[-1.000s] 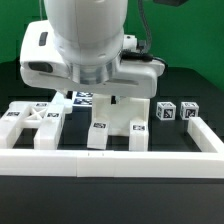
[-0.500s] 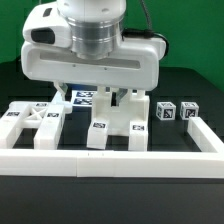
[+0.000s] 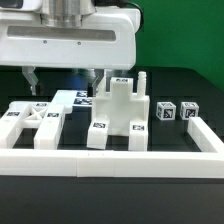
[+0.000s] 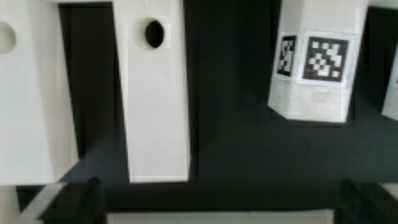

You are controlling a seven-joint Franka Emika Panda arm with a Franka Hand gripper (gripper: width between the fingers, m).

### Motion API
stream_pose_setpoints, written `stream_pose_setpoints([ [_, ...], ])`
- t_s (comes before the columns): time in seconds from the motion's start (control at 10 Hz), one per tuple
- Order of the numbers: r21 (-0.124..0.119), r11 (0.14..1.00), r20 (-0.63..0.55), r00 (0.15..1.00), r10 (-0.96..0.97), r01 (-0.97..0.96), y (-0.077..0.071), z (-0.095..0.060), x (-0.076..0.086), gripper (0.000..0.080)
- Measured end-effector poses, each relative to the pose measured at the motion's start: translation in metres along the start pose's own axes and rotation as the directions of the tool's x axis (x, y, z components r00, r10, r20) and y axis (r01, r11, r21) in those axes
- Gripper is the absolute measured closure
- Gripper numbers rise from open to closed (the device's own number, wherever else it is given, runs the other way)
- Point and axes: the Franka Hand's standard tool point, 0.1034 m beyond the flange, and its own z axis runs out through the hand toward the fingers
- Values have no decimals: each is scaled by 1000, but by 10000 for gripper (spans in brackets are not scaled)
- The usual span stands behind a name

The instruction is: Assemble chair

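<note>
White chair parts [image 3: 38,122] lie on the table [image 3: 196,88] inside the border rail [image 3: 110,160]. Our jaws hang apart, empty, above them, and the notched piece [image 3: 120,110] stands toward the exterior view's right.

the chunky white plastic chair pieces [image 3: 118,118] look matt and smooth. the white robot arm casing [image 3: 70,45] is glossy plastic. the black worktop [image 3: 110,205] is dull and even. the square black-and-white tags [image 4: 324,57] look printed, flat.
</note>
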Motion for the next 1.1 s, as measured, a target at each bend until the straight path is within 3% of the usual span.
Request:
stream_pose_setpoints([
  [0.2,-2,999,-4,999,-45,45,4,1,0,151],
  [0.4,9,987,-20,987,-162,162,40,7,3,151],
  [0.7,0,986,-34,986,-165,165,44,11,5,151],
  [1.0,-29,986,-77,983,-168,166,51,17,9,151],
  [1.1,-64,984,-160,972,-174,166,58,19,14,151],
])
